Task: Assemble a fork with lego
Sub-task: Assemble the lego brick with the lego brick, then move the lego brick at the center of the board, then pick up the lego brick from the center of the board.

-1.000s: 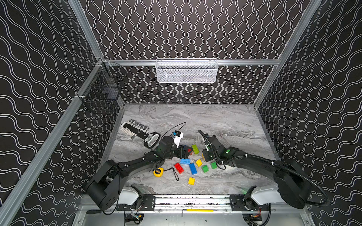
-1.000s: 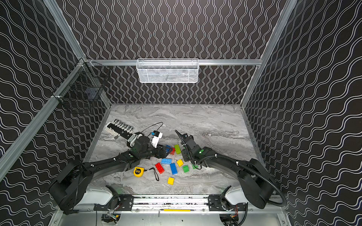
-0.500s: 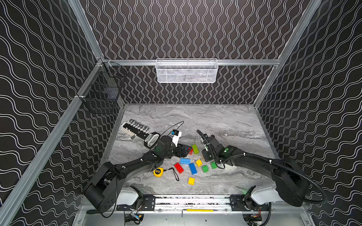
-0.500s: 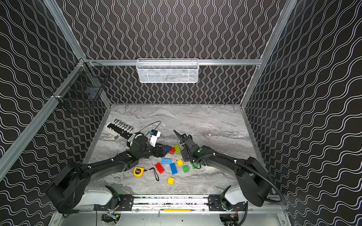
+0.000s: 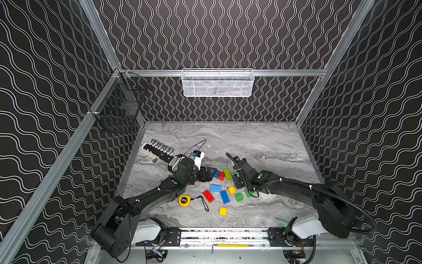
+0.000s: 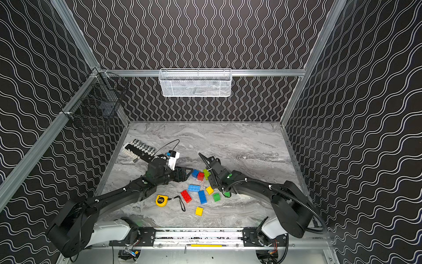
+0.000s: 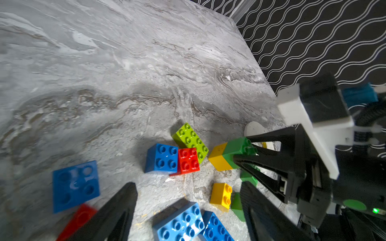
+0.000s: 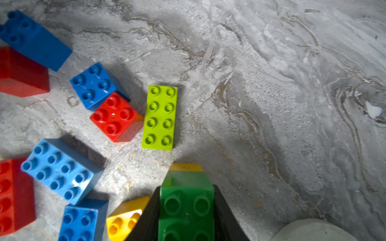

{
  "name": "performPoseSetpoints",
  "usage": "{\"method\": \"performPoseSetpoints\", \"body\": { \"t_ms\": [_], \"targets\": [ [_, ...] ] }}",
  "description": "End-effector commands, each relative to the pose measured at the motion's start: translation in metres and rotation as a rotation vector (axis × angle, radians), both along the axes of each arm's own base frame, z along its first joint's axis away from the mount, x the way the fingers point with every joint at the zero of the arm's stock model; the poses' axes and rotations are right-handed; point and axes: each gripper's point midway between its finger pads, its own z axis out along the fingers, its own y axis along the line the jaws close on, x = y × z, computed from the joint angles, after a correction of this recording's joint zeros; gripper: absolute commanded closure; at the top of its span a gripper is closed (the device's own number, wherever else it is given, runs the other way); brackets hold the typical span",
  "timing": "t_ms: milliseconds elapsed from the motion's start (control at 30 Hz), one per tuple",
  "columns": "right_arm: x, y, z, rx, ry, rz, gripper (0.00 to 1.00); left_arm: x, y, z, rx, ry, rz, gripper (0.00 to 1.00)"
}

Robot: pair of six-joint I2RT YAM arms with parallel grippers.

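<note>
My right gripper (image 8: 186, 187) is shut on a dark green brick (image 8: 186, 204) that has a yellow brick (image 8: 186, 167) stuck to its far end. In the left wrist view this stack (image 7: 229, 154) hangs just above the table, next to a lime oblong brick (image 7: 191, 141). A red square brick (image 5: 221, 176) and a blue square brick (image 5: 216, 174) touch each other beside the lime one. My left gripper (image 7: 188, 185) is open and empty, well above the table, behind a blue oblong brick (image 7: 179, 223). In both top views its tips (image 5: 211, 172) point at the blue square.
More loose bricks lie nearer the front: a red oblong (image 5: 208, 196), a blue oblong (image 5: 225, 197), a small yellow (image 5: 231, 190), a green (image 5: 239, 197) and a yellow (image 5: 223, 211). A yellow tape measure (image 5: 184, 201) lies left of them. A socket rail (image 5: 159, 148) is at the back left.
Both arms have drifted slightly to the left. The right gripper's hold on the green brick and the left gripper's opening look the same.
</note>
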Motion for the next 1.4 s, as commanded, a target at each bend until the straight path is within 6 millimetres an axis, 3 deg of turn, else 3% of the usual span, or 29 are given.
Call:
{"method": "performPoseSetpoints", "body": {
  "t_ms": [0,333,600,700,867,900,1000,1067,1167,1300,1367],
  "targets": [
    [-0.014,0.014,-0.008,0.044,0.069,0.057,0.99,0.002,0.013,0.000,0.030,-0.010,0.036,0.18],
    [-0.013,0.063,-0.016,0.037,0.021,0.168,0.99,0.000,0.040,0.007,0.061,-0.018,0.119,0.18],
    [-0.012,0.078,-0.018,0.029,0.002,0.159,0.93,-0.001,0.052,0.008,0.068,-0.023,0.167,0.18],
    [-0.012,0.084,-0.009,0.066,-0.007,0.165,0.78,-0.003,0.053,0.007,0.071,-0.021,0.166,0.17],
    [-0.005,0.102,0.017,0.135,-0.036,0.193,0.31,-0.005,0.052,0.010,0.071,-0.026,0.151,0.11],
    [0.000,0.110,0.033,0.170,-0.058,0.195,0.23,-0.005,0.052,0.012,0.069,-0.031,0.149,0.09],
    [0.005,0.117,0.065,0.256,-0.107,0.193,0.18,-0.006,0.052,0.014,0.073,-0.037,0.143,0.05],
    [0.008,0.112,0.083,0.317,-0.139,0.166,0.20,-0.005,0.051,0.015,0.087,-0.048,0.132,0.04],
    [0.017,0.079,0.087,0.378,-0.162,0.030,0.26,-0.006,0.038,0.017,0.109,-0.067,0.075,0.06],
    [0.032,0.026,0.057,0.394,-0.046,-0.168,0.34,-0.016,0.001,0.018,0.227,-0.114,-0.010,0.07],
    [0.032,0.014,0.039,0.362,0.027,-0.182,0.37,-0.021,-0.014,0.014,0.234,-0.118,-0.045,0.08]
  ]
}}
